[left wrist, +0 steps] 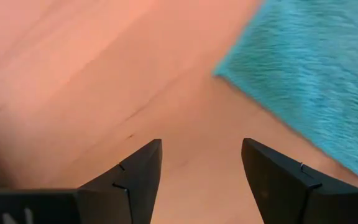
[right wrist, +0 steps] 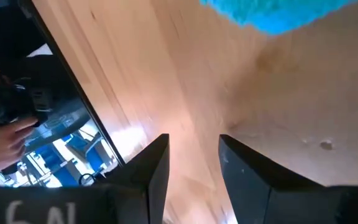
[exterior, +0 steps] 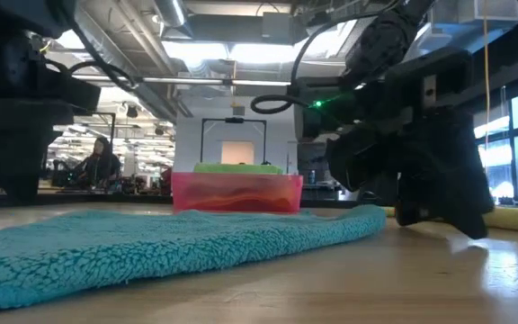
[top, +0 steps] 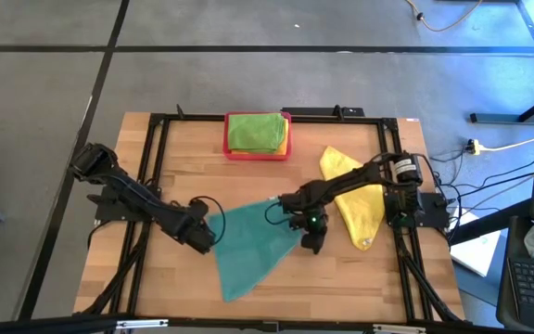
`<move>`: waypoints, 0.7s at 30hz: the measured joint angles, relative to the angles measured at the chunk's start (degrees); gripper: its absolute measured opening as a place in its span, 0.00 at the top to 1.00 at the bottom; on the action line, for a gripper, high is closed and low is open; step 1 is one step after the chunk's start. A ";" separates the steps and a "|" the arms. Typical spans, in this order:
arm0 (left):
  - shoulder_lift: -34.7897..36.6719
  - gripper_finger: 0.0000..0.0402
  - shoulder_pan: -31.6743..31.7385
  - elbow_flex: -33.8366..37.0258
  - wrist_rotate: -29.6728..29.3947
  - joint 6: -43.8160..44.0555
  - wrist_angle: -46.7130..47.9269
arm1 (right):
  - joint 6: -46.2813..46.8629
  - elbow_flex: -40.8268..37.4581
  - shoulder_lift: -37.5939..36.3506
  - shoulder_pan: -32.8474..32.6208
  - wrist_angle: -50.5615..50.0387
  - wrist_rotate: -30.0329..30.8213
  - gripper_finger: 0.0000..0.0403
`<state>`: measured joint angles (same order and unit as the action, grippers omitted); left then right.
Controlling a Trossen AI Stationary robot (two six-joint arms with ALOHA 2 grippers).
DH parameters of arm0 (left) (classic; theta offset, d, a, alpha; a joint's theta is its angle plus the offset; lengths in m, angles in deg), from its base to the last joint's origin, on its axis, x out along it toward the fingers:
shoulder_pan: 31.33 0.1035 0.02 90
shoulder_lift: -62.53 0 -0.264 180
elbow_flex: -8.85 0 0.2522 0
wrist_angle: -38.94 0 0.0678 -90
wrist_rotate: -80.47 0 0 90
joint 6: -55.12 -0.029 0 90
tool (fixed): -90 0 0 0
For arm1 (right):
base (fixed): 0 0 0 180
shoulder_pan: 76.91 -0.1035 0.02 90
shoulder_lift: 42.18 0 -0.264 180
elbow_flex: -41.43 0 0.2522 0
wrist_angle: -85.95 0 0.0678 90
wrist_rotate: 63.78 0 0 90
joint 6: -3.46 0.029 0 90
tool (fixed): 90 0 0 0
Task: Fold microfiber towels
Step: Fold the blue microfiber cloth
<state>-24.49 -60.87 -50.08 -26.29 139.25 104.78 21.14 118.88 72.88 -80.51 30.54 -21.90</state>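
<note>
A teal microfiber towel point(top: 251, 246) lies flat on the wooden table, folded into a rough triangle; in the low view it is the teal towel point(exterior: 178, 247) across the front. My left gripper point(top: 208, 238) stands open just off its left edge, over bare wood, with the towel's corner point(left wrist: 303, 81) ahead of its fingers. My right gripper point(top: 310, 243) is open just off the towel's right corner, also over bare wood point(right wrist: 194, 162), the teal edge point(right wrist: 278, 12) beyond its fingers. A yellow towel point(top: 355, 199) lies under the right arm.
A pink tray point(top: 258, 148) at the table's far edge holds folded green towels point(top: 256, 132). A black frame point(top: 156, 167) borders the table. Beyond the table a person point(exterior: 97, 162) sits in the room, and a hand point(right wrist: 5, 134) shows in the right wrist view.
</note>
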 joint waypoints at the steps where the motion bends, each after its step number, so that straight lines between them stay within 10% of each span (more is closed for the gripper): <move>1: 0.13 0.47 0.00 0.00 0.28 1.78 1.03 | 0.00 -0.03 0.00 -0.17 -0.24 0.07 0.65; 8: 2.59 0.47 -0.23 -1.41 -0.14 4.01 -0.64 | -0.11 0.36 -4.13 1.01 -0.69 5.26 0.65; 14: 3.87 0.47 -2.08 -6.54 -13.92 3.96 -2.94 | -2.85 0.48 -10.90 6.30 2.61 20.24 0.65; 21: 3.80 0.47 -0.76 -5.57 -18.55 3.81 -8.96 | -2.18 0.43 -7.53 14.43 12.88 17.94 0.65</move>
<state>-20.69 -61.63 -55.65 -44.84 143.06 95.82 18.96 119.30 65.35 -66.08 43.42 -3.96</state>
